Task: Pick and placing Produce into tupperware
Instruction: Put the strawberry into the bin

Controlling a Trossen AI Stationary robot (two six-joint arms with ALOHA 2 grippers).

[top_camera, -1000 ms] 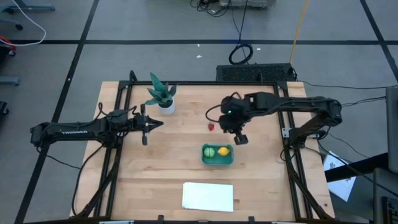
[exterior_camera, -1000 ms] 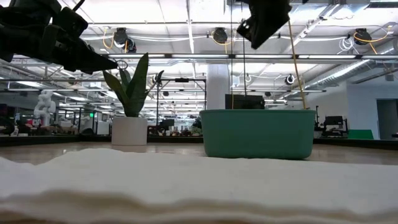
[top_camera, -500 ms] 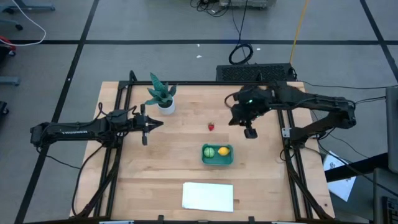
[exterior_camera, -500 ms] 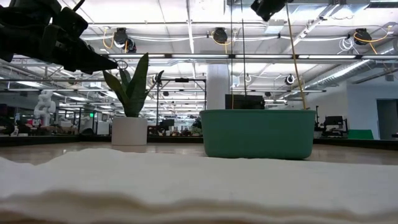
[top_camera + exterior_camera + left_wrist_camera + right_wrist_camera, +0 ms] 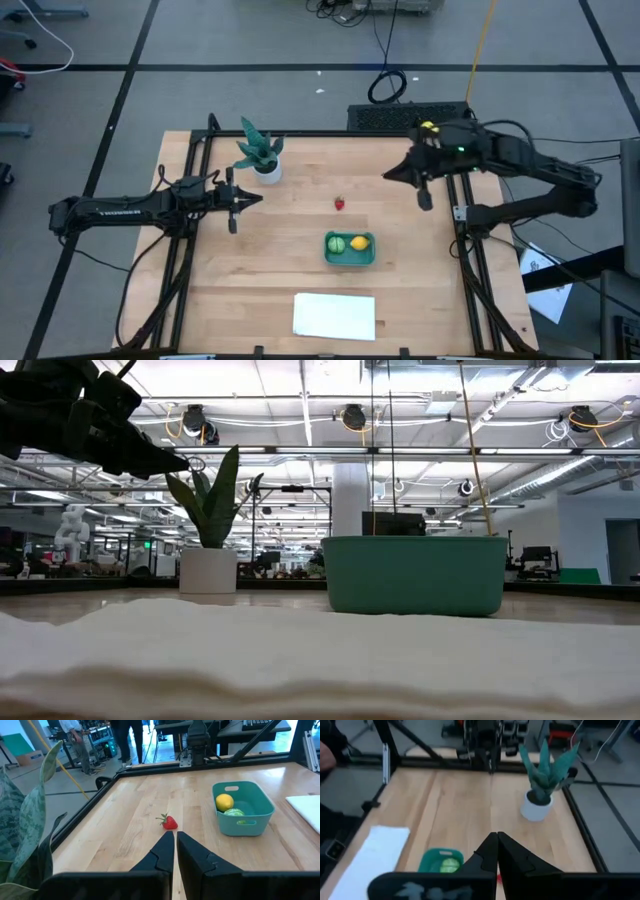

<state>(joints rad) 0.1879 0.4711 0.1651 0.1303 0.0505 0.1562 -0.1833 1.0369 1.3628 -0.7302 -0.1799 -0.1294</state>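
While the red strawberry [image 5: 340, 204] lies alone on the bench [image 5: 290, 270], apart from the tupperware [image 5: 350, 249] holding the green piece [image 5: 337, 243] and the lemon [image 5: 359, 242], we have both hands pressed together and empty: left hand [image 5: 258, 198] near the potted plant [image 5: 258, 152], right hand [image 5: 388, 174] raised by the far edge. We judge the tiny berry could roll from a slightly off pinch. No writing is legible.

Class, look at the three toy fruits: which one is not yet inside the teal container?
The red strawberry. It lies alone on the bare wooden table, while the green fruit and the lemon sit side by side inside the container.
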